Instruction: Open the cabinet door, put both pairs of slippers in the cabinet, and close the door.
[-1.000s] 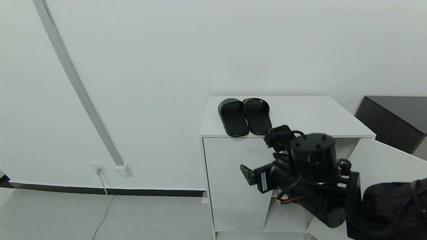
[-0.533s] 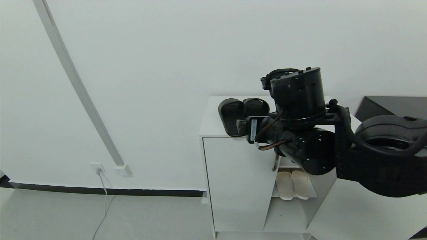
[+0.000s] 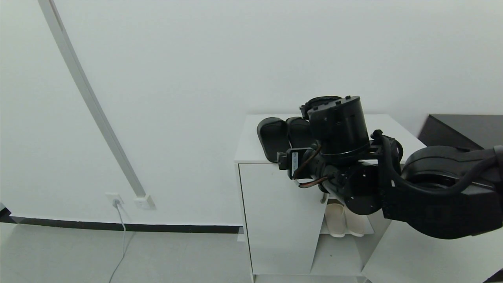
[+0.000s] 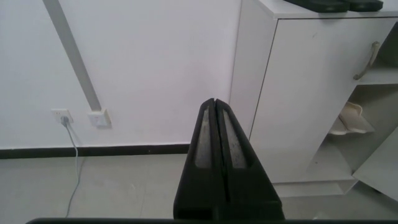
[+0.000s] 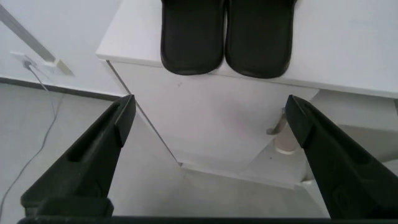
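– Right arm (image 3: 342,129) has climbed, hasn't it?
– Yes. A second ago it sat low, centre-right of the head view, in front of the open cabinet (image 3: 249,150). Now it is level with the cabinet top and covers part of the black slippers (image 3: 273,139). Since half a second ago it has dipped a little.
– Any writing?
– One white label (image 3: 295,164) on that arm, its print too small to read.
– How do the black slippers lie?
– Two of them, side by side and touching, on the cabinet top at the centre of the head view. Their long axes run from the front edge back toward the wall, near ends at that edge.
– And the other pair?
– Two white slippers (image 3: 337,222), side by side on a shelf inside, lower centre-right, partly behind the arm. Their long axes also run front to back.
– Doors?
– Two. The left door (image 3: 279,220) is closed; the right door (image 3: 408,259) is swung open at lower right.
– Grippers?
– The right gripper (image 5: 210,102) is spread wide and empty, facing the cabinet front, with the black slippers beyond its fingers. The left gripper (image 4: 214,109) has its fingers pressed together, holds nothing, and is well apart from the cabinet.
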